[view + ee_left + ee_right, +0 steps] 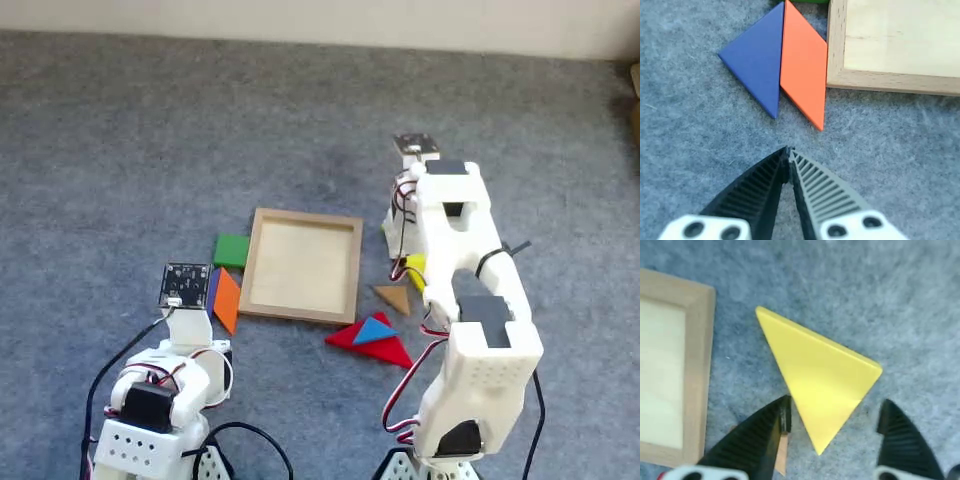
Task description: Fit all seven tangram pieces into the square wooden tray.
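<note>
The square wooden tray [248, 290] lies mid-table with nothing in it. At its left side are a green square [231, 250], an orange parallelogram [227, 300] and a dark blue triangle [757, 57] touching the parallelogram [802, 62]. My left gripper [789, 150] is shut and holds nothing, a short way from those two pieces. To the right of the tray, my right gripper [835, 417] stands open over one corner of the yellow triangle [820, 372], a finger on each side of it. A tan triangle [393, 297], a red triangle [372, 350] and a light blue triangle [374, 328] lie near the tray's front right corner.
Grey carpet covers the table. The right arm [470, 300] stretches over the yellow piece and hides most of it in the high view. The tray's rim [702, 365] lies close beside the yellow triangle. Bare carpet stretches behind the tray.
</note>
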You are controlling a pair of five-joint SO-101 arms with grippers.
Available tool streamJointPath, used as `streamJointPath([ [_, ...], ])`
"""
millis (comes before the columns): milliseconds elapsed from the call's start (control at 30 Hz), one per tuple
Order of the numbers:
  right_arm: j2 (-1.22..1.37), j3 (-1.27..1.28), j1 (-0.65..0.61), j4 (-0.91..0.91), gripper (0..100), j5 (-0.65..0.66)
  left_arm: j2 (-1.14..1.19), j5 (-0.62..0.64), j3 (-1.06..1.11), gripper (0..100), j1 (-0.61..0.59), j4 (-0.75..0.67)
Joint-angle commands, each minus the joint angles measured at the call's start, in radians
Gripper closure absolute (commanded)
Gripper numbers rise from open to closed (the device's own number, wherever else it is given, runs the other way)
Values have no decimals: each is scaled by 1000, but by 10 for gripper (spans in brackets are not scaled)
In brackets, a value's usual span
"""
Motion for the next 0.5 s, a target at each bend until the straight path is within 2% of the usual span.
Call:
streamJointPath([
  [0,-70,-8,-41,50,662,77,-42,-2,21,993,-8,5],
  [267,-67,-8,-119,47,663,155,-42,-2,21,993,-8,5],
  [467,-62,-1,-102,-54,663,158,-42,-2,21,993,-8,5],
])
